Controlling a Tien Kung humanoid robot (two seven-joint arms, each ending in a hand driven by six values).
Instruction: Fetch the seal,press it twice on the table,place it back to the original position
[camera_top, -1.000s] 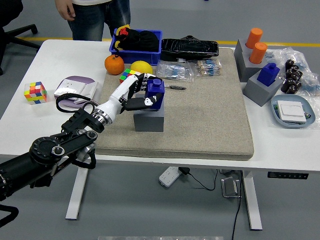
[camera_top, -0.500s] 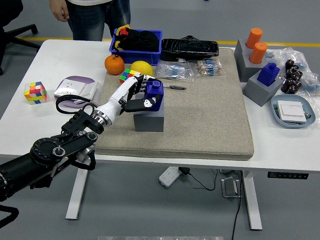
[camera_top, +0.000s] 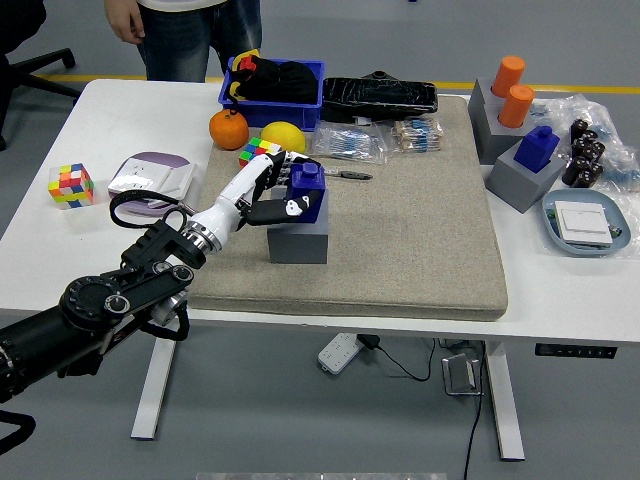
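A blue seal stands on a grey block on the grey felt mat, left of the mat's middle. My left hand reaches in from the lower left and its white fingers are curled around the seal's left side, thumb at its front. The seal sits on or just above the block's top; I cannot tell which. My right arm is out of view.
A second blue seal on a grey block and two orange cylinders stand at the right. An orange, a lemon, a blue bin, bagged items and cube puzzles lie behind and left. A person stands at the far side.
My left hand and the seal have shifted slightly left and down over the block. The person's hand at the top has moved.
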